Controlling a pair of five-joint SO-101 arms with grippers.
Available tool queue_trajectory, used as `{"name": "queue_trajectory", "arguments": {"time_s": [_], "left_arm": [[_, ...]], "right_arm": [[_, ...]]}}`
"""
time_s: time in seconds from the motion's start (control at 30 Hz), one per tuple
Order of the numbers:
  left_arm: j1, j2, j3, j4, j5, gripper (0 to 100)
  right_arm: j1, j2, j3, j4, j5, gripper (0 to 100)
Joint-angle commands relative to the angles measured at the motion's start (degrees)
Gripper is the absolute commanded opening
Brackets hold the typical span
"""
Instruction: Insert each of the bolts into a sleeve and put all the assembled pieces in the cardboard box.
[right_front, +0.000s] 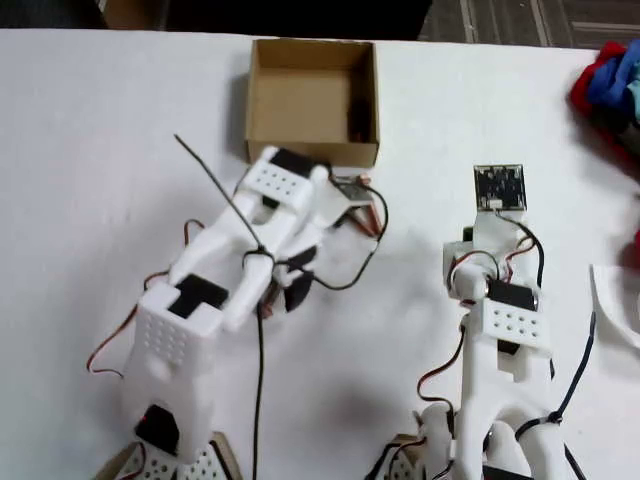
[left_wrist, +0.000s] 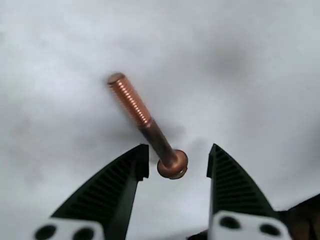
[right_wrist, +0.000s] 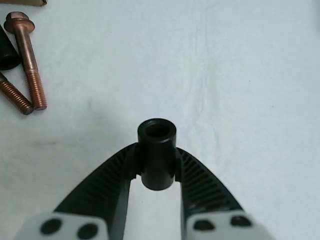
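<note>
Two arms at a white bench (right_front: 90, 140), seen from above, with the cardboard box (right_front: 262, 100) at the far edge, just beyond the left arm (right_front: 230, 260); the right arm (right_front: 500, 330) stands well apart from the box. A dark object (right_front: 355, 120) lies against the box's right inner wall; its kind cannot be told. Left wrist view: the left gripper (left_wrist: 178, 150) is wide open, its black ribbed fingers (left_wrist: 120, 185) on either side of the flanged head of a copper bolt (left_wrist: 145, 120), with a gap on each side. The bolt lies flat on the bench, its threaded end pointing away from the gripper. Right wrist view: the right gripper (right_wrist: 157, 160) is closed on a black sleeve (right_wrist: 157, 142), which is clamped between the fingertips with its open bore facing the camera. Beyond it, two more bolts (right_wrist: 27, 55) and a second sleeve (right_wrist: 7, 52) lie close together on the bench. A red and blue cloth (right_front: 605, 80) lies at the bench's right edge.
</note>
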Motion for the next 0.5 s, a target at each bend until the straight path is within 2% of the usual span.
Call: {"name": "queue_trajectory", "arguments": {"time_s": [0.0, 0.17, 0.37, 0.47], "left_arm": [[0.18, -0.35, -1.71, 0.26, 3.6, 20], [-3.43, -0.35, 3.21, -2.55, 7.21, 16], [-3.78, -0.26, 8.92, -5.45, 6.59, 12], [-3.69, -0.26, 9.27, -5.89, 3.43, 3]], "right_arm": [[0.66, -2.95, -2.64, -0.92, -0.26, 2.2], [0.75, -2.95, -2.64, -0.92, -0.26, 2.2], [0.75, -2.95, -2.64, -1.01, -0.26, 2.2], [0.75, -2.95, -2.64, -1.01, -0.26, 2.2]]}}
